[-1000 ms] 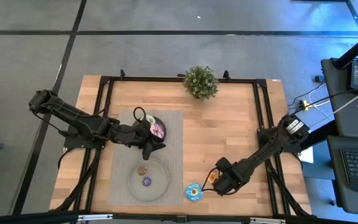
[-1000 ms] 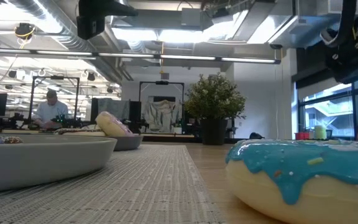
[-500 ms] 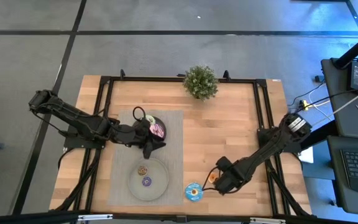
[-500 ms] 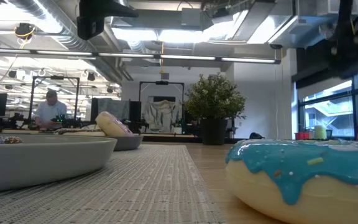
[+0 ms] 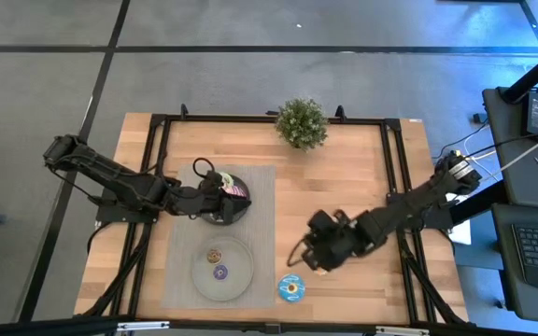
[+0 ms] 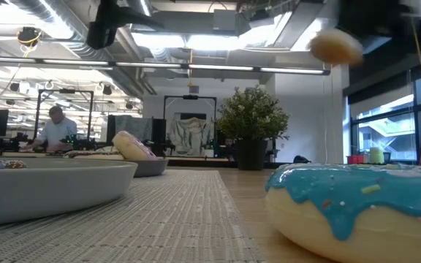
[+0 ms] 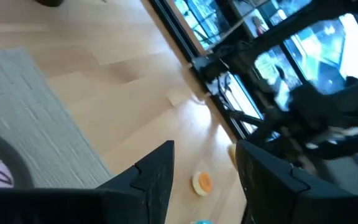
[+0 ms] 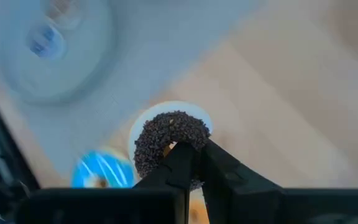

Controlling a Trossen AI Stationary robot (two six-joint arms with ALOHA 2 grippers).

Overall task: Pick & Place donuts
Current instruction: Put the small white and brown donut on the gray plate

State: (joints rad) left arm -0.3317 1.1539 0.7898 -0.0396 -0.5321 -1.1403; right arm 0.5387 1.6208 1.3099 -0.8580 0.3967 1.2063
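My right gripper (image 5: 304, 254) hangs above the wood left of the table's right side, shut on a mini dark brown sprinkled donut (image 8: 166, 132), which the low view shows as a pale ring (image 6: 335, 45). The blue donut (image 5: 290, 287) lies flat on the wood near the near edge. An orange mini donut (image 7: 202, 182) lies on the wood beside it. A purple mini donut (image 5: 220, 273) and a brownish one (image 5: 215, 254) lie on the grey plate (image 5: 241, 275). My left gripper (image 7: 207, 177) is open over the dark plate (image 5: 236, 213), which carries the pink-striped donut (image 5: 239, 192). My right gripper pinches the dark brown donut's ring on the side nearest the wrist (image 8: 156, 163), the fingertips (image 8: 180, 157) meeting by its hole. The fingers come from above, slanting toward the table's left. The donut is lifted clear of the table, tilted.
A potted plant (image 5: 302, 121) stands at the far edge. A grey woven mat (image 5: 180, 233) lies under both plates on the table's left half. Bare wood (image 5: 344, 187) spreads between the mat and the right rail. A person sits far off in the room (image 6: 55, 128).
My right gripper has risen from the wood near the orange donut and moved toward the table's left and far side, carrying the dark brown donut, now lifted clear. My left gripper has shifted slightly toward the far edge over the dark plate.
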